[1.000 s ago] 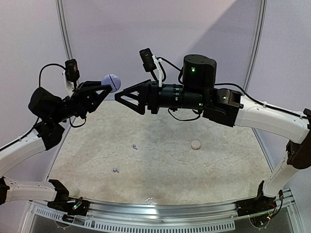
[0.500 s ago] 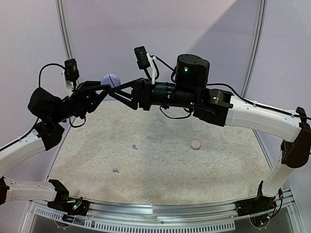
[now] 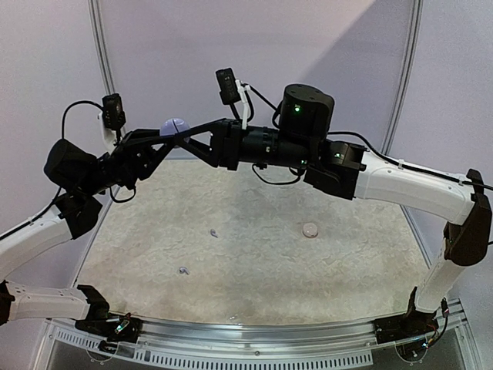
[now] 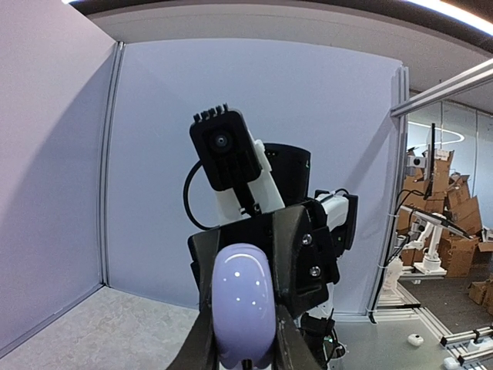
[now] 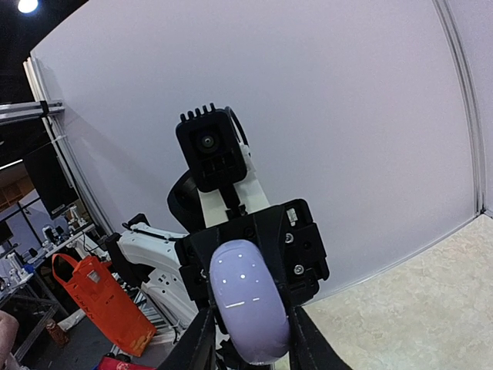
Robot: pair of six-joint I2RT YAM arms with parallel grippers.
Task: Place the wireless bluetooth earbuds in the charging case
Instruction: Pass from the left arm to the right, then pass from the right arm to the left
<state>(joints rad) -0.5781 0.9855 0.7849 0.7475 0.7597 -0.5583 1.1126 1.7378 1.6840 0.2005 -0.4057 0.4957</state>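
Note:
The charging case (image 3: 176,124), a pale lavender pebble, hangs high above the table between both arms. My left gripper (image 3: 169,134) is shut on it from the left, and in the left wrist view the case (image 4: 243,304) fills the gap between the fingers (image 4: 290,348). My right gripper (image 3: 185,133) reaches in from the right, and its fingers (image 5: 306,343) are closing around the case (image 5: 248,302). Two tiny whitish earbuds lie on the table, one (image 3: 212,232) near the middle and one (image 3: 183,270) closer to the front.
A small pale round disc (image 3: 310,229) lies on the speckled table right of centre. White panels wall the back and sides (image 3: 254,54). A metal rail (image 3: 254,331) runs along the near edge between the arm bases.
My right arm moved left to the case held by the left gripper, and its jaws narrowed around it. The left arm stayed put with the case.

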